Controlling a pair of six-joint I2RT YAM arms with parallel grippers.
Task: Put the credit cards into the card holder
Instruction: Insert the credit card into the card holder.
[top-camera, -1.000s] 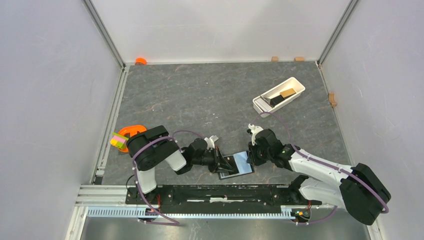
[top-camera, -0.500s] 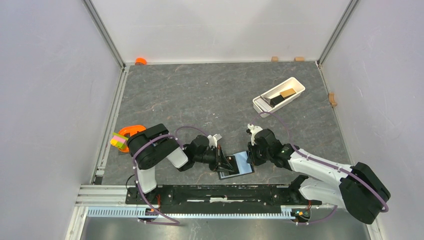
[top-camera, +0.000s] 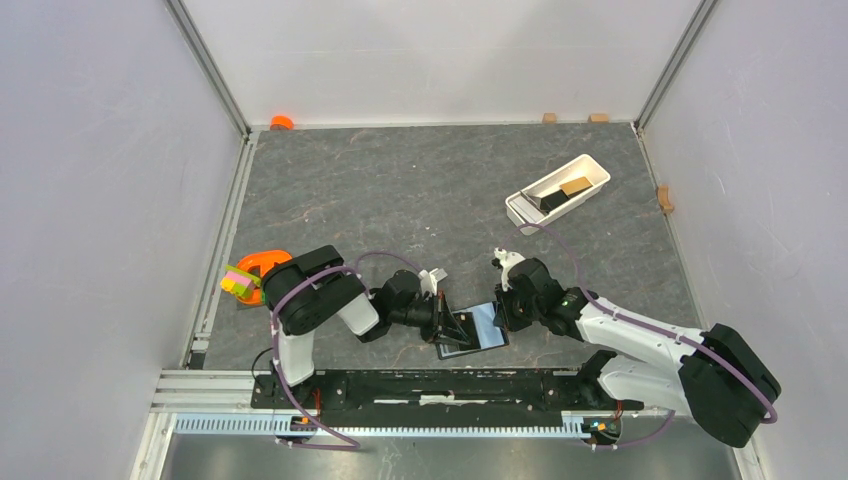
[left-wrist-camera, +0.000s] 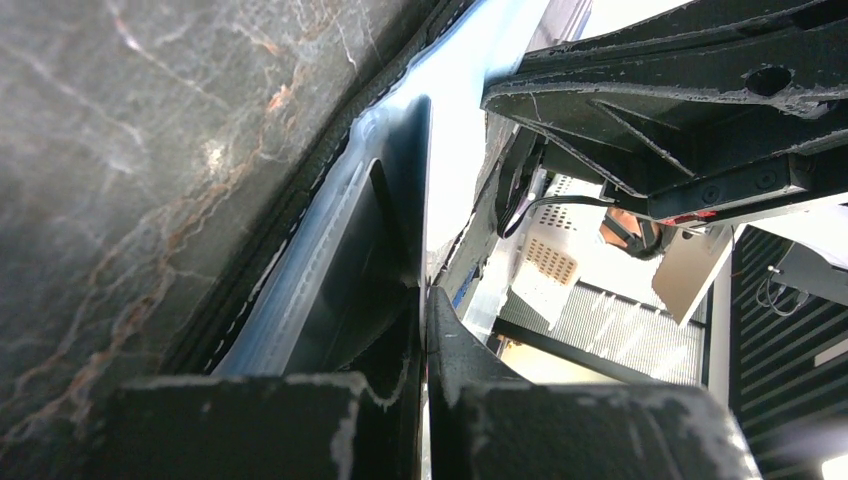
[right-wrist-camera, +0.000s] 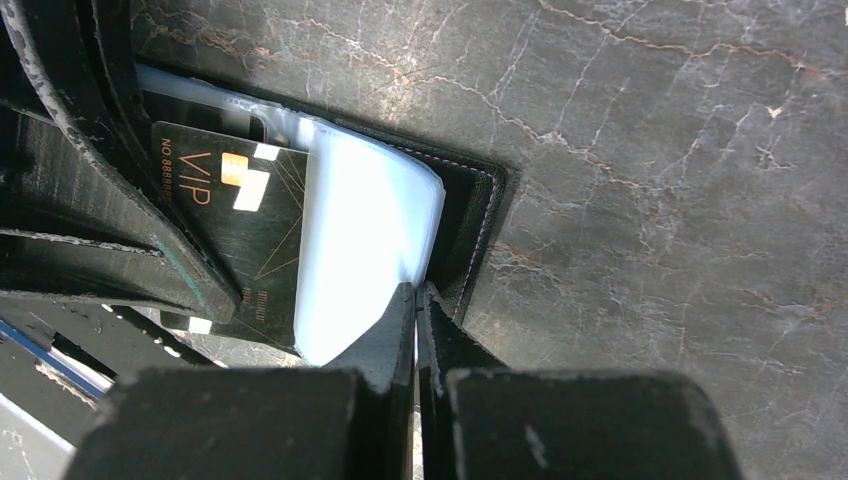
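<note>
The left arm (top-camera: 312, 305) and right arm (top-camera: 640, 340) are black with white shells. Purple cables (top-camera: 560, 243) loop along both.

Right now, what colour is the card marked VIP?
The VIP card is black with gold-orange lettering; the right wrist view shows it best.

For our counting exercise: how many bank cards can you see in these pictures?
3: a black VIP card lying in the open wallet, a tan card and a black card in the white tray. The pale blue sheet on the wallet may be another.

A white tray (top-camera: 517, 208) sits far right; orange ring (top-camera: 262, 260) left.
</note>
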